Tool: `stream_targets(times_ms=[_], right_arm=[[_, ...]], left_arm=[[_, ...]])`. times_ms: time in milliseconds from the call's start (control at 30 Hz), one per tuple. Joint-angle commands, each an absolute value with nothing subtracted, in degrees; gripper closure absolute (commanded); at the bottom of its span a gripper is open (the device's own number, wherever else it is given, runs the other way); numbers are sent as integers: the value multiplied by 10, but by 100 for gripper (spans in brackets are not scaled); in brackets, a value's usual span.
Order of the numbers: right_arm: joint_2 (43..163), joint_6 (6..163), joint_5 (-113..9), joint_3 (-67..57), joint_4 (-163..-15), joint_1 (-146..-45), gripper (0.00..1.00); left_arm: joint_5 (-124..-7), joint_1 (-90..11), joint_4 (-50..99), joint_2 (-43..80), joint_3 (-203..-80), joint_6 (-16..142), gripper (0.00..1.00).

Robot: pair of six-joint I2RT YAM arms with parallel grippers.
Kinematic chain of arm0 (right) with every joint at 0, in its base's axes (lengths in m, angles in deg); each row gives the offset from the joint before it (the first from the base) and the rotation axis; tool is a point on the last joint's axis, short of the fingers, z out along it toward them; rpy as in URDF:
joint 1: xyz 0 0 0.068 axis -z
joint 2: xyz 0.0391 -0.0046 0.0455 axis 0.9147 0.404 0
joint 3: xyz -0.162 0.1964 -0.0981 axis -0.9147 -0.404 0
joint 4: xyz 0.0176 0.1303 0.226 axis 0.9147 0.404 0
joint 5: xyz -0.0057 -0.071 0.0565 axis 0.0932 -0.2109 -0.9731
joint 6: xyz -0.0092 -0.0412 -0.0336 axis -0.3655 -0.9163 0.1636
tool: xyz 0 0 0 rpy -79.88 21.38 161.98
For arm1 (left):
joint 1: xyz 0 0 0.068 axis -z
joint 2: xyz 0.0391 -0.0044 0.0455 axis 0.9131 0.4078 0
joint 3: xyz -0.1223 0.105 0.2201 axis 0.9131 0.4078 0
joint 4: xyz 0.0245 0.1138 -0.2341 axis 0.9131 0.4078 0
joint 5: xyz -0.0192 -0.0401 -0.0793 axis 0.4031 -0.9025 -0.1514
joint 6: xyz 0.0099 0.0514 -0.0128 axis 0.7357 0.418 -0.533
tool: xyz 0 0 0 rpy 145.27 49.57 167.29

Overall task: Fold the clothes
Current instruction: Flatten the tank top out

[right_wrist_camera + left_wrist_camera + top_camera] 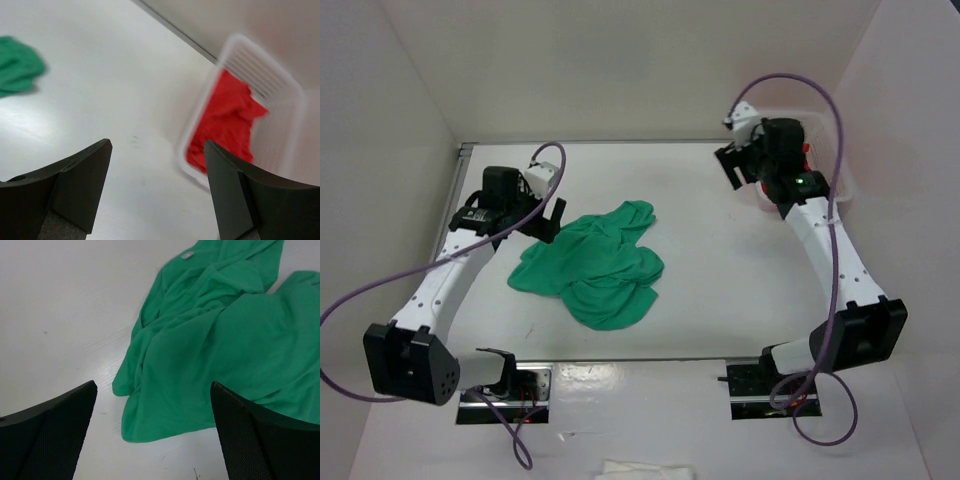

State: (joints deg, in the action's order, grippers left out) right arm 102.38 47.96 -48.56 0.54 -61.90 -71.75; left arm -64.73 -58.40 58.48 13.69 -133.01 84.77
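While beside clothes [595, 265] (splayed), left gripper [552, 220].

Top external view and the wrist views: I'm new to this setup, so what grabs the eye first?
A crumpled green T-shirt lies mid-table, nearer the left arm, whose open left gripper hovers at its edge. At the far right, a red garment sits in a clear plastic basket, with the right gripper open and empty near it.
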Motion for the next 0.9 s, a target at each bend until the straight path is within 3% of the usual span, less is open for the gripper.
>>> stream_targets(times_ms=[0, 267, 467, 867], right_arm=[[1065, 506, -467, -20, -602, -840, 18], [1311, 512, -444, 93, -594, -904, 22], [1384, 519, -469, 153, -594, -904, 23], [1461, 542, -514, 247, -594, -930, 26]], left_arm=[[-633, -577, 604, 163, -1354, 837, 0], [-572, -611, 564, 88, -1291, 806, 0], [-565, -628, 553, 35, -1264, 801, 0], [-577, -648, 548, 41, -1253, 800, 0]])
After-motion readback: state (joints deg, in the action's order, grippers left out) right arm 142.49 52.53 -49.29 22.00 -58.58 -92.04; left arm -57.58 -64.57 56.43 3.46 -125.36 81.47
